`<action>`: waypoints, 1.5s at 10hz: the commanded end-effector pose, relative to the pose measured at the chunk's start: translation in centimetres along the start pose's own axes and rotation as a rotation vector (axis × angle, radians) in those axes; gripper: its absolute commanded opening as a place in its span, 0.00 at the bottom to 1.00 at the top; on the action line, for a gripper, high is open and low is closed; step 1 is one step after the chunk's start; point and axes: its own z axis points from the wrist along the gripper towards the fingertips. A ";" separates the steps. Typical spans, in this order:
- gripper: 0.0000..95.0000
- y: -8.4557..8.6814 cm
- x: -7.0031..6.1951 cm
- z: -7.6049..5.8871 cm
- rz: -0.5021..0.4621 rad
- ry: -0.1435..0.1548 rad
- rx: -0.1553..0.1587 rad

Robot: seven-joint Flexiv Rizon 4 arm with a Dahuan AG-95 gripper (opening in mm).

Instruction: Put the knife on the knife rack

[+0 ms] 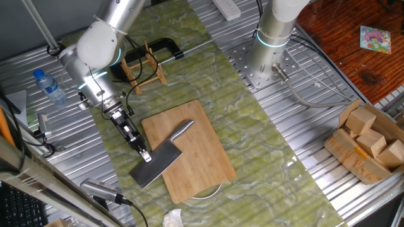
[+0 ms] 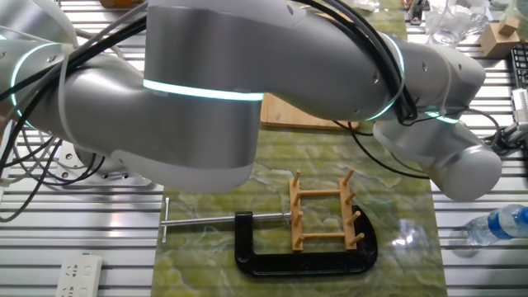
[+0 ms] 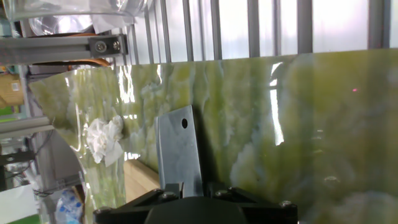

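Lying half across the left edge of the bamboo cutting board (image 1: 186,150), the knife (image 1: 165,157) had its broad grey blade overhanging onto the green mat (image 1: 265,135) and its slim handle angled up over the wood. The gripper (image 1: 145,155) was clenched on the blade's edge. The knife rack (image 1: 146,65) stood well beyond the board, inside the black clamp (image 1: 151,50).

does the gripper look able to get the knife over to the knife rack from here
Probably yes. The gripper sits at the knife blade's edge on the cutting board, and the knife rack stands empty nearby; only the black clamp lies around it.
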 end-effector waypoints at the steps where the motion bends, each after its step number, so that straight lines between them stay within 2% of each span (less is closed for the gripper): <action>1: 0.20 0.0 -0.1 0.3 0.001 -0.004 0.005; 4: 0.20 0.2 -0.1 0.2 0.004 -0.010 0.008; 6: 0.20 0.3 -0.2 0.6 0.005 -0.019 0.016; 8: 0.20 0.3 -0.3 0.9 0.002 -0.024 0.012; 9: 0.00 0.3 -0.3 0.9 0.003 -0.024 0.012; 10: 0.00 0.4 -0.3 0.9 0.017 -0.032 0.014; 11: 0.00 0.3 -0.3 1.0 0.004 -0.037 0.042; 12: 0.00 0.2 -0.2 1.0 0.005 -0.039 0.030; 14: 0.00 0.4 -0.1 0.7 0.004 -0.028 0.033; 15: 0.00 0.9 -0.2 0.4 0.009 -0.027 0.054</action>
